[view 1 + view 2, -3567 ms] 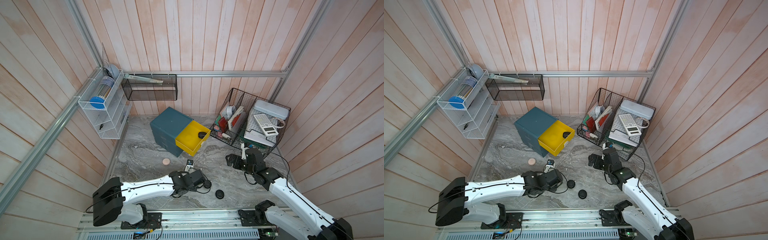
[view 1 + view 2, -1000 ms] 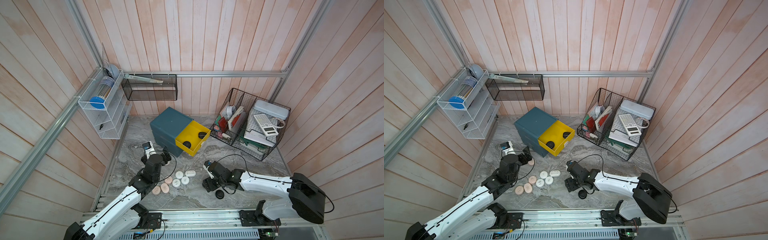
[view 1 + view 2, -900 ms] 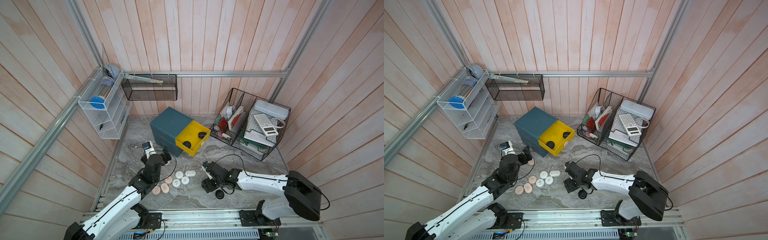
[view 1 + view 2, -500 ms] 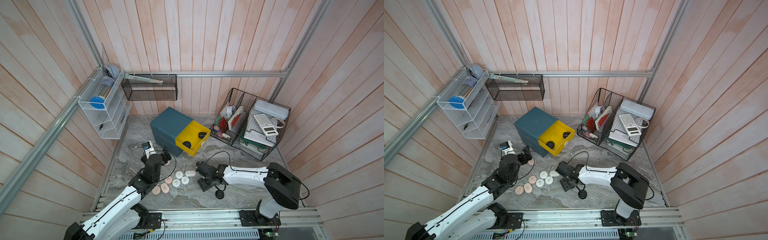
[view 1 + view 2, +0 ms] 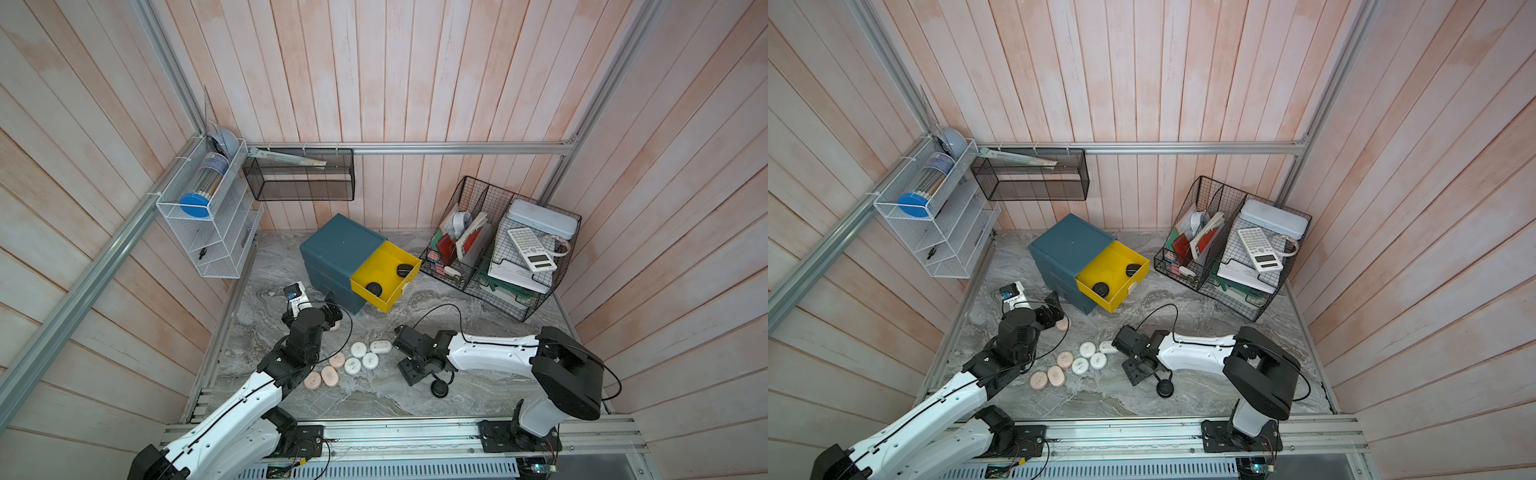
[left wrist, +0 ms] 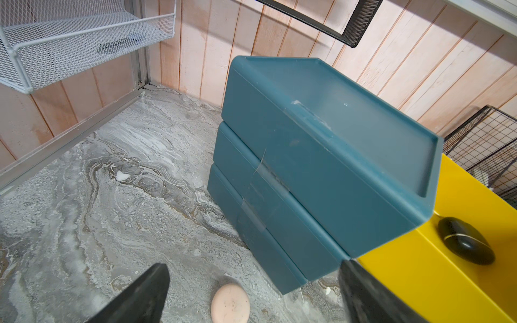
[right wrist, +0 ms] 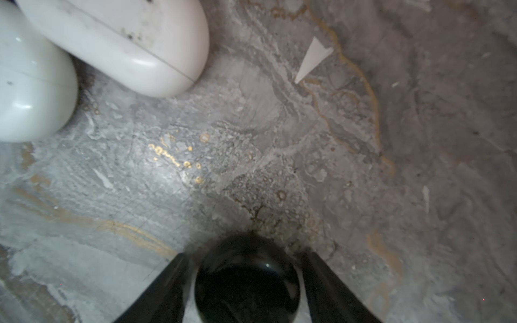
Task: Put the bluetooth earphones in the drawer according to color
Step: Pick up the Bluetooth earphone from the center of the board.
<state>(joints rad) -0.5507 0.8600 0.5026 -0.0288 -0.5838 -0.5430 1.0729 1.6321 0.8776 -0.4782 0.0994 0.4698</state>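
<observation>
Bluetooth earphones, twelve cases counted, in three colours. Black, four: two lie apart inside the pulled-out yellow drawer (image 5: 383, 264), one loose black case (image 5: 439, 390) sits on the grey marbled tabletop (image 5: 374, 403) just beside the right arm, and one black case (image 7: 246, 282) rests on the tabletop between the right gripper's fingers. White cases (image 5: 358, 349), four: clustered mid-table, some touching, with two of them close in front of the right wrist camera. Pink cases (image 5: 328, 376), four: three in a row next to the white cluster, and one lone pink case (image 6: 230, 303) near the cabinet's foot, below the left gripper. Drawer cabinet (image 5: 340, 249), one: dark teal, three tiers, top tier drawn out, both lower tiers closed. Left gripper (image 6: 251, 265): jaws spread wide, nothing between them, hovering beside the cabinet. Right gripper (image 7: 246, 254): closing around the black case, one finger on each side, not yet gripping it. Also present: one black wire basket (image 5: 552, 286) holding one calculator (image 5: 532, 249), one white wire rack (image 5: 216, 249) and one black mesh shelf (image 5: 299, 195) on the walls. Faint lid marks on the white cases and the calculator's key print are too small to read.
</observation>
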